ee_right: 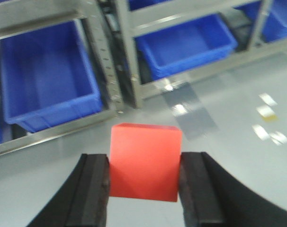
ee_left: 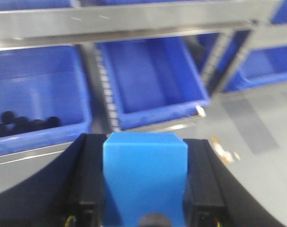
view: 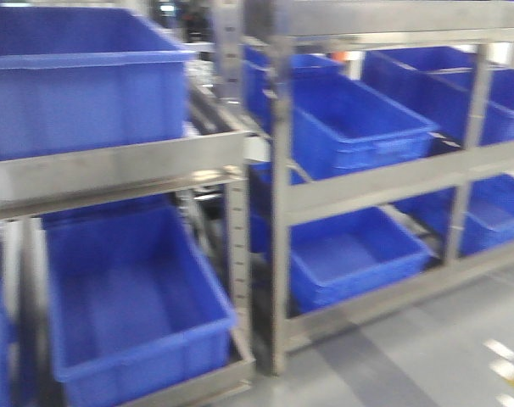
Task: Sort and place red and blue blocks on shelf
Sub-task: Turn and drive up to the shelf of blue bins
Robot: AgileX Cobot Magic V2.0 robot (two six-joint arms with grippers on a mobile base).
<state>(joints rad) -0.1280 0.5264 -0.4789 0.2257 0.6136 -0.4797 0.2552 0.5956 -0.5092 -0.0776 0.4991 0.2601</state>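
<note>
In the left wrist view my left gripper (ee_left: 145, 156) is shut on the blue block (ee_left: 145, 175), which fills the gap between the black fingers (ee_left: 86, 175). In the right wrist view my right gripper (ee_right: 144, 163) is shut on the red block (ee_right: 144, 161), held above the grey floor. The shelf (view: 278, 212) is a steel rack with tiers of blue crates; it stands ahead in the front view and beyond both blocks in the wrist views, as shelf rails (ee_left: 124, 21) and posts (ee_right: 127, 61). Neither gripper shows in the front view.
Large blue crates (view: 130, 297) sit on every tier. One crate (ee_left: 34, 104) at the left holds several small dark round objects (ee_left: 25, 124). Grey floor (view: 427, 356) with pale marks (ee_right: 266, 123) lies before the rack. Upright steel posts (view: 281, 254) divide the bays.
</note>
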